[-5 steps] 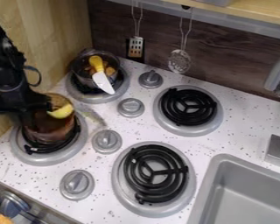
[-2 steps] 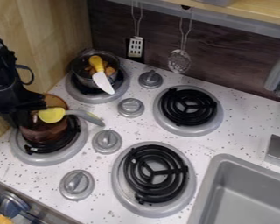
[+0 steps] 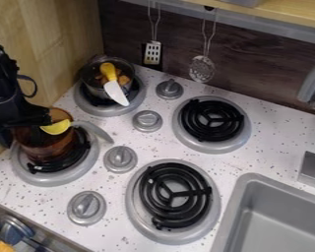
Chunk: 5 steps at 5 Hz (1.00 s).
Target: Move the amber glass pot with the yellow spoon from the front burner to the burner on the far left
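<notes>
1. Black gripper [image 3: 36,122], black arm behind: over the left edge of the worktop [image 3: 272,147], at the rim of the amber pot; cannot tell how far open, nor whether anything is held.
2. Amber pot [image 3: 49,147]: on the left front burner [image 3: 51,181], near the corner of the worktop's left and front edges; set to the left of the burner's middle.
3. Yellow piece [image 3: 56,127]: at the amber pot's mouth, just beside the black gripper; cannot tell whether touching.
4. Grey handle [image 3: 100,131]: curved, from beside the yellow piece out past the amber pot's right side; cannot tell which of the two it belongs to.
5. Steel pot [image 3: 96,89]: on the left back burner [image 3: 108,112]; yellow-handled knife [image 3: 110,75] laid across the rim, white blade outward, orange-brown bits [image 3: 124,79] inside.
6. Slotted turner [image 3: 152,53] and skimmer [image 3: 202,69]: hung above the worktop's back edge; sink [image 3: 241,193] towards the right edge.
7. Change: grey handle now plain beside the amber pot, only a faint streak there at first; yellow piece further left than at first; amber pot slightly further left too.
8. Bearing on the handling: pot and contents probably loose, easily nudged; seating on the coil worth watching, being off-centre.
</notes>
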### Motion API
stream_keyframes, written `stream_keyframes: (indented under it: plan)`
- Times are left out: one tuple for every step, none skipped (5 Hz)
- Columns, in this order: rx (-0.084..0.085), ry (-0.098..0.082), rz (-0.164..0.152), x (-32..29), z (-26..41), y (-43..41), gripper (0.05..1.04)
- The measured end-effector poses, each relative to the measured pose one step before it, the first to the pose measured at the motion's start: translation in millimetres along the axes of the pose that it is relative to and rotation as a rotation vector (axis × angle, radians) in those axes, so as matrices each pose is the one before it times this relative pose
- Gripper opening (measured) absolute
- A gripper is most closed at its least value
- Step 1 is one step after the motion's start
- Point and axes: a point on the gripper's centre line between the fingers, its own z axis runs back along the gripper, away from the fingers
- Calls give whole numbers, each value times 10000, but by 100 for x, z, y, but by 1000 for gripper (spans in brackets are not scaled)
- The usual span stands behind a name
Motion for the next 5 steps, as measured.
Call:
stream_keyframes:
  plan:
    - [162, -129, 130, 295, 754, 7, 1001]
    - [237, 69, -29, 171, 2207, -583, 1001]
    - [366, 93, 200, 187, 2413, -746, 1001]
    - [8, 56, 219, -449, 2017, -1349, 1001]
    - [-385, 165, -141, -948, 637, -3227, 1001]
